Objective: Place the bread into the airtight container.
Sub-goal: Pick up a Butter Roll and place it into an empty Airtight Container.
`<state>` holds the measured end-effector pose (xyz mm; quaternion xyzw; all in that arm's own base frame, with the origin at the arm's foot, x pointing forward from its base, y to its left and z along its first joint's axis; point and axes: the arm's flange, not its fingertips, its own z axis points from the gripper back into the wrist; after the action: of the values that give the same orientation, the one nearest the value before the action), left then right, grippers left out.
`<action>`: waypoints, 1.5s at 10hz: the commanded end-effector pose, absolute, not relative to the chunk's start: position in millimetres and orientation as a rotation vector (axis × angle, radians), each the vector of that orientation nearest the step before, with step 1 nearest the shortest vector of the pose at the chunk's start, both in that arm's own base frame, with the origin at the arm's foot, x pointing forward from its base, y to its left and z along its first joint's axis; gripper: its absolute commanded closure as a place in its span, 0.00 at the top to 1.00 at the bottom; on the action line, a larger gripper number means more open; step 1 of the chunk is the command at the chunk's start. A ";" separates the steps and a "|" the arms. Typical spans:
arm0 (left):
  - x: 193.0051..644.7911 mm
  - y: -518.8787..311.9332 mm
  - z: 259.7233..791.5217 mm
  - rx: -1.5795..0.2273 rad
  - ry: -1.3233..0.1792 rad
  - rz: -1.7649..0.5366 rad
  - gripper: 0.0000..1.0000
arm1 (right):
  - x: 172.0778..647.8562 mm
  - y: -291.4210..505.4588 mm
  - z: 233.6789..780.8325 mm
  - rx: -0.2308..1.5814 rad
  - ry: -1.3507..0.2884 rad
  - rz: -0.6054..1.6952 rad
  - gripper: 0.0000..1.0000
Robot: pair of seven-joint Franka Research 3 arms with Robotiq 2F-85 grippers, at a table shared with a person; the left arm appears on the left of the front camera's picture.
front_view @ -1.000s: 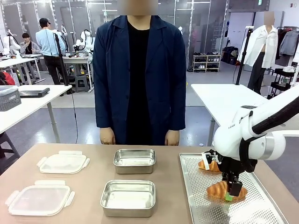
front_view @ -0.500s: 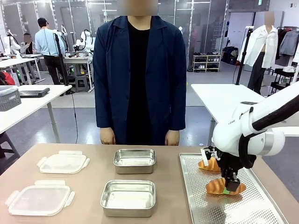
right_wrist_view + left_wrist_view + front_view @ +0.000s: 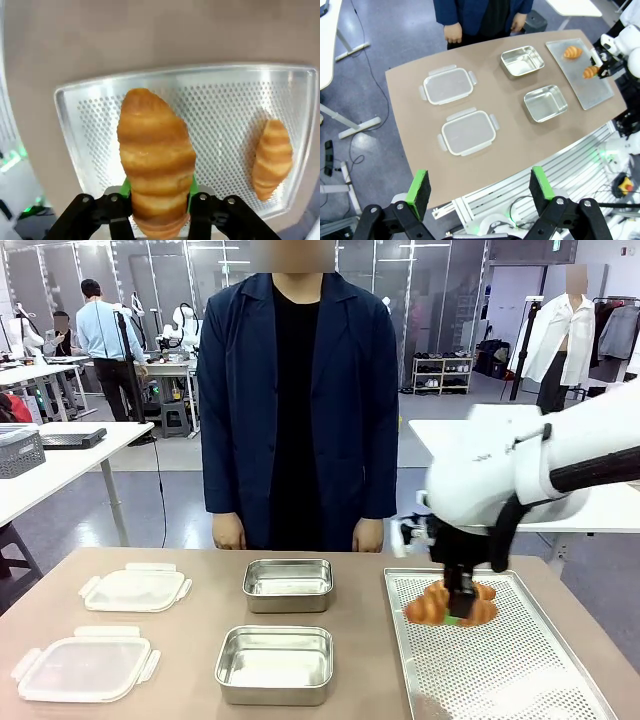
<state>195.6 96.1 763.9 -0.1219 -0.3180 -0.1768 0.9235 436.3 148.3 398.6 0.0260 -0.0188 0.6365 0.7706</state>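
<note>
My right gripper (image 3: 457, 612) is shut on a golden croissant (image 3: 448, 606) and holds it in the air over the far left part of the perforated metal tray (image 3: 500, 672). In the right wrist view the croissant (image 3: 156, 152) stands between the green pads (image 3: 125, 188), with a second croissant (image 3: 272, 157) lying on the tray (image 3: 220, 105) below. Two open steel containers sit mid-table, one far (image 3: 288, 585) and one near (image 3: 274, 664). My left gripper (image 3: 479, 185) hangs open high above the table, holding nothing.
Two clear plastic lids (image 3: 135, 590) (image 3: 85, 665) lie on the left side of the table. A person in a dark blue coat stands at the far edge, hands (image 3: 230, 532) down at their sides.
My right gripper has lifted the croissant off the near part of the tray and carried it up and to the left. Containers, lids and the person have stayed still.
</note>
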 end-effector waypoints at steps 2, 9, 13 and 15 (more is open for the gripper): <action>194.5 95.9 766.2 -0.250 -0.651 -0.380 1.00 | 435.0 237.0 405.6 0.075 0.011 1.351 0.42; 194.5 95.9 766.2 -0.250 -0.651 -0.380 1.00 | 414.7 392.8 369.8 0.103 -0.084 1.297 0.42; 194.5 95.9 766.2 -0.250 -0.651 -0.380 1.00 | 405.3 420.0 349.9 0.112 -0.091 1.287 0.42; 194.5 95.9 766.2 -0.250 -0.651 -0.380 1.00 | 404.4 420.7 344.4 0.111 -0.068 1.322 0.62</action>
<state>195.6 96.0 764.0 -0.1218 -0.3179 -0.1769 0.9235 403.1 414.4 343.0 0.0601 -0.0340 0.6144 0.7859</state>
